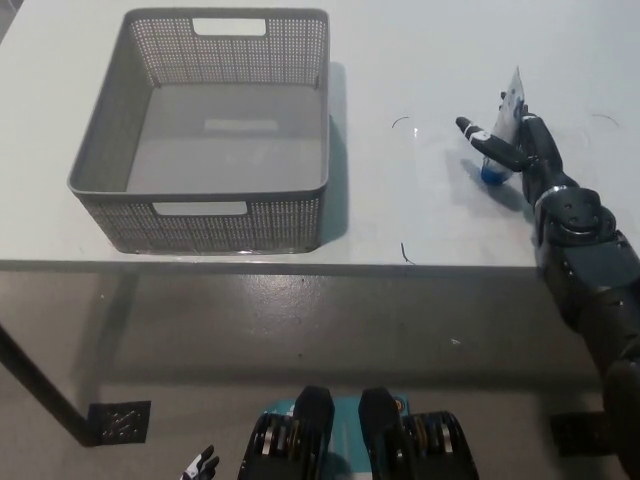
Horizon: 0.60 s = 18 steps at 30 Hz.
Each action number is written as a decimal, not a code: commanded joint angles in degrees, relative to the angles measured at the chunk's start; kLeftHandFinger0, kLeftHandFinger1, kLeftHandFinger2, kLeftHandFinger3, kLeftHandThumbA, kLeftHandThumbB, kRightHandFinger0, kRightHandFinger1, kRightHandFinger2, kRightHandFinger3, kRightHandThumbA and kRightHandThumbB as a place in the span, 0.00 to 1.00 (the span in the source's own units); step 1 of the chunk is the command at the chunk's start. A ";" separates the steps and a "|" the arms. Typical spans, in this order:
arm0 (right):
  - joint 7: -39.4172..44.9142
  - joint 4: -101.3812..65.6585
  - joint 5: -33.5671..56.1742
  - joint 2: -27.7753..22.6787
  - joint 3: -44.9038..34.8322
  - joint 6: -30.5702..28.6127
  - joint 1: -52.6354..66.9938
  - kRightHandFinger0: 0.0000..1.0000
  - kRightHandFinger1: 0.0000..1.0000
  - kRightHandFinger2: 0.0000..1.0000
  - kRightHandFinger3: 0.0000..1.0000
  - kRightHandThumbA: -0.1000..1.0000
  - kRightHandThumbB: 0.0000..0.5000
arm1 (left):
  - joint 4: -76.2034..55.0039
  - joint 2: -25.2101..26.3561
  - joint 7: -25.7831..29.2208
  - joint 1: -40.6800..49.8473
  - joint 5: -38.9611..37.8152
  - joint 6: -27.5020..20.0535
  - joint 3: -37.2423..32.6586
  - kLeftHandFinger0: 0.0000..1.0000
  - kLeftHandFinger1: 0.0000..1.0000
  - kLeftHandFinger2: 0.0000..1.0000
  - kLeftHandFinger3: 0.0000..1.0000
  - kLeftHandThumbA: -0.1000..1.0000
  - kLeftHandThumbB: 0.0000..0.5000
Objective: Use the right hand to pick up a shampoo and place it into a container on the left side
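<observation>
The shampoo tube (505, 125) stands cap-down on the table (420, 220), well right of the grey basket (215, 130). The black right hand (515, 145) is wrapping its body, fingers not quite closed, I think. Light, squashy, slick plastic: grip mid-body, gently. The white left hand (200, 465) rests low

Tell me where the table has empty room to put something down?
The widest bare patch of the white table lies between the grey basket and the shampoo tube. The basket's inside is also free. It is crowded at the right, where the black right hand closes around the tube. The white left hand rests low, off the table.
</observation>
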 commanded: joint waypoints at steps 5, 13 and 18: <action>-10.00 1.98 0.19 0.67 -0.52 -7.05 -3.89 0.00 0.04 0.32 0.33 0.00 0.29 | -0.98 0.46 0.51 -0.29 -0.77 -2.13 0.02 1.00 1.00 1.00 1.00 1.00 0.26; -10.31 2.34 1.44 0.46 -1.14 -9.14 -3.42 0.00 0.31 0.68 0.65 0.00 0.26 | -1.12 0.44 0.13 -0.51 -1.51 -2.13 0.33 1.00 1.00 1.00 1.00 1.00 0.24; -10.65 1.96 2.40 0.65 -1.81 -10.49 -3.46 0.00 0.30 0.68 0.65 0.00 0.25 | -1.03 0.44 0.40 -0.29 -1.28 -2.13 0.33 1.00 1.00 1.00 1.00 1.00 0.24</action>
